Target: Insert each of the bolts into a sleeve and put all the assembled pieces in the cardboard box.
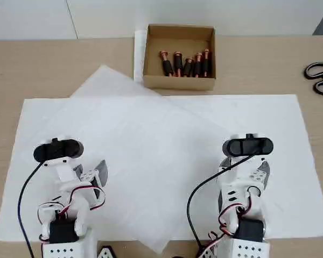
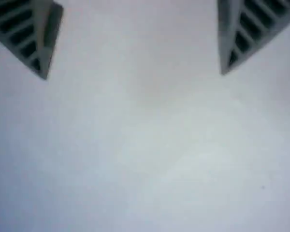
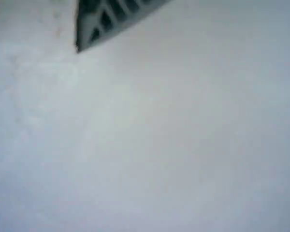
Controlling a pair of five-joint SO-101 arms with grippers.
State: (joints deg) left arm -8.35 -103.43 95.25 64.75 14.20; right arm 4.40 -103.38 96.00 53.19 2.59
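Cardboard box (image 1: 178,81) at far centre of table (image 1: 43,64). Five bolts (image 1: 186,64), each in black sleeve, lie side by side inside box. White paper (image 1: 151,140) covers near half of table. Scissors (image 1: 320,77) at far right edge. Left gripper (image 2: 133,72) near left, over paper, jaws spread wide, holding nothing. Right gripper (image 1: 258,172) near right, over paper; jaw state cannot be told.

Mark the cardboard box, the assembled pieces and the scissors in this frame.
cardboard box (image 1: 177,82), high view, on its front wall.
assembled pieces (image 1: 188,66), high view, on the middle piece's black sleeve.
scissors (image 1: 309,71), high view, on a black handle loop.
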